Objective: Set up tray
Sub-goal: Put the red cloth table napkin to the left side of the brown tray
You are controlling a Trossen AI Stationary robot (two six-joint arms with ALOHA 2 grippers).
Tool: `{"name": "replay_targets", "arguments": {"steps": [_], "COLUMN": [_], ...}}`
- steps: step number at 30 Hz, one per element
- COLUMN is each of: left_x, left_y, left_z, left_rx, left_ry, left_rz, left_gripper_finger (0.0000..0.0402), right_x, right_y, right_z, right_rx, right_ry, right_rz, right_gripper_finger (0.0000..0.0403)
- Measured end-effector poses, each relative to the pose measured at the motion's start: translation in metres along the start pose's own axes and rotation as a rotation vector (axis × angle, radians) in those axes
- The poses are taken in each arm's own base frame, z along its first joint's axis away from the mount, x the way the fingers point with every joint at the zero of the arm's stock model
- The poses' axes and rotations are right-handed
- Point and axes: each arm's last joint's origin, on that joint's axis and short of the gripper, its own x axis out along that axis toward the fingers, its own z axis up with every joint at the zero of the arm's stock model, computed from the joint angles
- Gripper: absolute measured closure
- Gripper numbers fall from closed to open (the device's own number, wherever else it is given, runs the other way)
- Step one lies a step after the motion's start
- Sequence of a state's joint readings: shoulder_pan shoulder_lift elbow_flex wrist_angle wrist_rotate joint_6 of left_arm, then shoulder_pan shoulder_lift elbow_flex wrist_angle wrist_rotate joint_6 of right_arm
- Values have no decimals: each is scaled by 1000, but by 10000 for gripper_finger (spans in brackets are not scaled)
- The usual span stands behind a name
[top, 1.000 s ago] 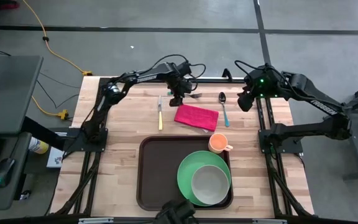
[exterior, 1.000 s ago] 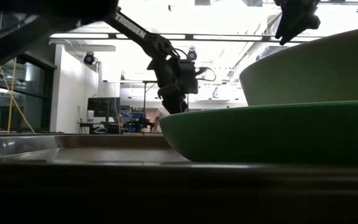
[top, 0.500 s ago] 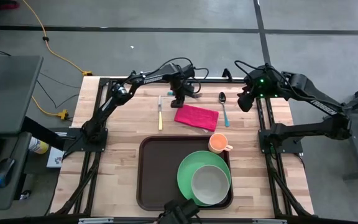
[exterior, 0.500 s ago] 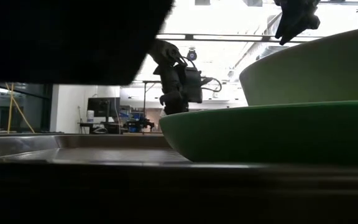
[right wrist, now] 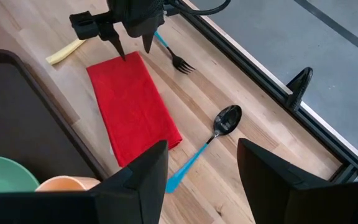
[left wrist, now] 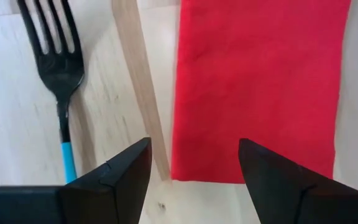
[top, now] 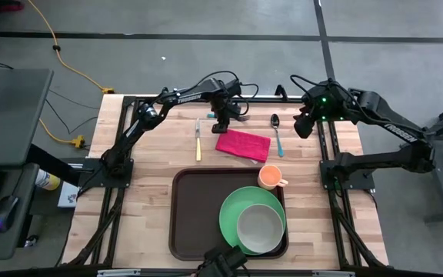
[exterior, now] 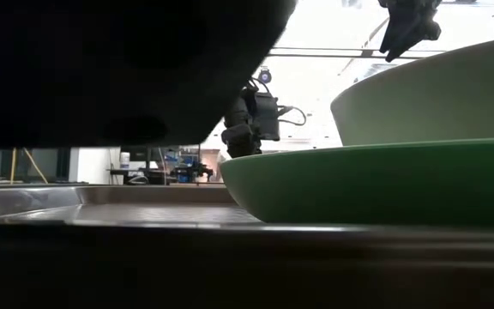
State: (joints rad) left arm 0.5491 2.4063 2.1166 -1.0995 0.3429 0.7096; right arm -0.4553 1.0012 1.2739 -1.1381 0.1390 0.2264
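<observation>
Wooden surface [top: 152, 154] carries everything. Biggest item: the tray [top: 194, 215], dark brown w/ raised rim, sits at approx 6 o'clock of the surface, near the front edge. Green plate [top: 233, 215] lies on the tray's 3 o'clock half, overhanging the rim a bit; a pale bowl [top: 261, 228] rests on the plate. In the low view the plate [exterior: 358, 184] and bowl [exterior: 436, 94] fill the frame's right.

Orange cup [top: 270, 177] stands on the tray, just inside its far right corner, at approx 1 o'clock of the tray, touching or nearly touching the rim; can't tell which.

Red cloth [top: 243, 144] lies flat at 12 o'clock from the tray. Yellow-handled knife [top: 198, 142] lies at 9 o'clock of the cloth; blue-handled spoon [top: 277, 132] at 3 o'clock of it; black fork w/ blue handle [left wrist: 61, 68] just beyond the cloth's far end.

Left claw [top: 221, 123] hangs low over the cloth's far edge, fingers spread wide, gripping nothing; cloth edge shows between the tips [left wrist: 194, 168].

Right claw [top: 301, 125] hovers at approx 2 o'clock of the surface, beyond the spoon, fingers apart, nothing btwn them.
</observation>
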Motion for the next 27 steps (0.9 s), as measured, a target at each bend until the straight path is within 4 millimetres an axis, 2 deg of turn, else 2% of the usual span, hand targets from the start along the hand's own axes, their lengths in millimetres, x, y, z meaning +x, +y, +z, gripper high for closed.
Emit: {"name": "replay_targets", "arguments": {"steps": [23,27], "left_x": [0,-3], "left_y": [-1,4], "left_z": [-1,-5], "left_rx": [-12,-36], "left_ry": [-17,-48], "left_rz": [-34,-61], "left_gripper_finger": [133,133], "right_x": [0,0], "right_y": [1,1], "right_z": [4,4], "right_rx": [2,1], "right_ry": [-35,-36], "right_rz": [24,25], "right_gripper_finger": [233,233]}}
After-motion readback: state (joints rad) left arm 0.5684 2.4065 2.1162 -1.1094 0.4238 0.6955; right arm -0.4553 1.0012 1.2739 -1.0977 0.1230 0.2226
